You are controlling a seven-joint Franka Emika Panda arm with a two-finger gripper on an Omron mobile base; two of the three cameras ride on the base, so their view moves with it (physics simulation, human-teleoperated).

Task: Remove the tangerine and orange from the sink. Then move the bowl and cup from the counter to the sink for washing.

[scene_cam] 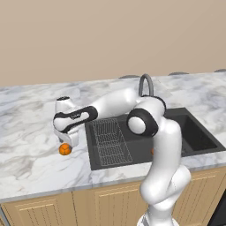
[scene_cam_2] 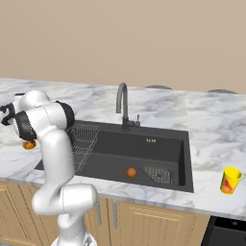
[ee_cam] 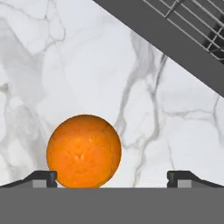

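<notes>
An orange-coloured fruit [scene_cam: 65,149] rests on the marble counter [scene_cam: 31,145] just left of the sink [scene_cam: 198,137]; whether it is the tangerine or the orange I cannot tell. My gripper [scene_cam: 67,140] hangs right over it, open. In the hand view the fruit [ee_cam: 83,151] lies between the spread fingertips, close to the left one [ee_cam: 43,177], and nothing is gripped. A second orange fruit [scene_cam_2: 131,172] lies on the floor of the sink [scene_cam_2: 115,149]. The yellow cup [scene_cam_2: 230,180] stands on the counter right of the sink. The bowl is out of view.
A wire rack [scene_cam: 110,141] fills the sink's left part, close to my hand. A dark gooseneck faucet [scene_cam_2: 122,103] rises behind the basin. My own arm stretches across the sink from the right. The counter's front edge [scene_cam: 44,190] runs below the fruit.
</notes>
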